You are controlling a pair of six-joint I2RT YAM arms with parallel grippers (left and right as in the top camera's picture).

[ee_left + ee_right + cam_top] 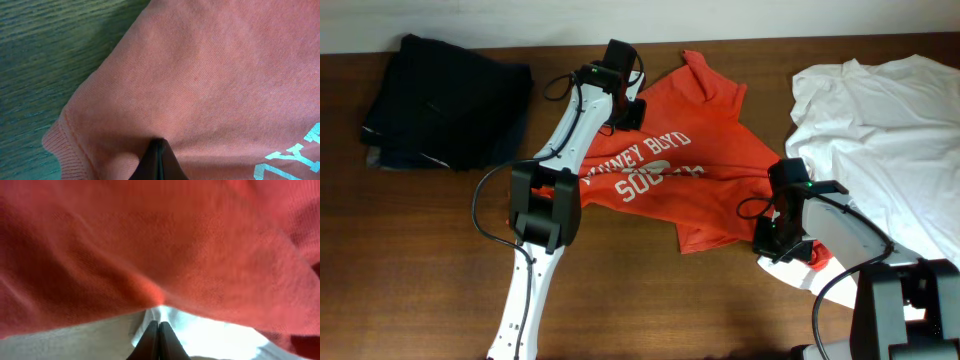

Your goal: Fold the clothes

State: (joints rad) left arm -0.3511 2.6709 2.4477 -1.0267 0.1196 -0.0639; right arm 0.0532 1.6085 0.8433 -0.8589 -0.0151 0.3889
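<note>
While pinching the red shirt beside its ribbed edge with the left claw, pressed together on a pucker of cloth, holds the right claw just off the same shirt's near right hem, likewise clamped, over a white layer. Lies rumpled in the middle of the counter, white lettering up, between a dark pile on the left and the white shirt heaped at right.

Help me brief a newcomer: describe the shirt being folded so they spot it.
On the brown table, look mid-table, between a dark pile at the left and a white shirt at the right. The orange-red shirt lies there crumpled. Only it carries white lettering.
</note>
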